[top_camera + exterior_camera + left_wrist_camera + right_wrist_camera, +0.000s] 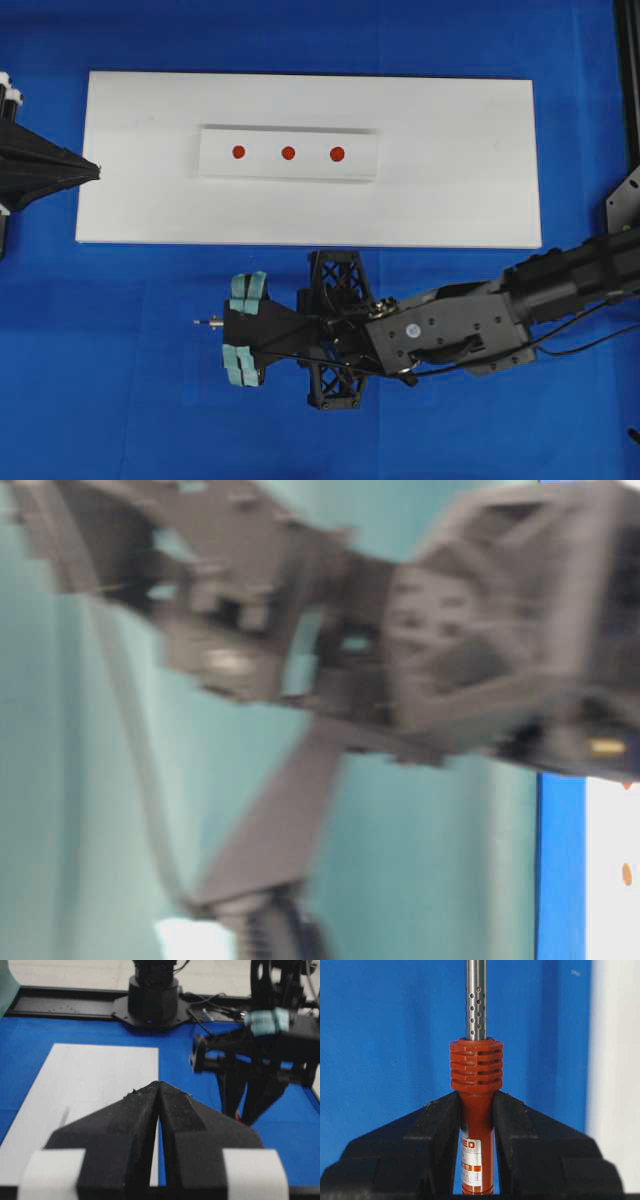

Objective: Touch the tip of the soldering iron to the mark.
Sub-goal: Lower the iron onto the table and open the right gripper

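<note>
Soldering iron (476, 1085) sits clamped in the right pincer (476, 1125), whose black fingers (432, 1135) press on the orange-red handle just behind the ribbed collar; a white label shows between them. The perforated silver shaft runs straight out from the collar, over the blue worktop (385, 1035). From overhead, the right pincer (232, 327) hangs over the blue cloth near the front edge of the white board (460, 180), pointing down, and only a short silver stub of the iron (208, 322) shows beyond it. The tool is off the board and well apart from the three red marks (288, 153), which lie in a row on a raised white strip (290, 170) at the board's middle. The left pincer (159, 1091) is clenched, tips together with nothing between them, parked over the left end of the board. The table-level view is blurred and shows dark arm structure.
</note>
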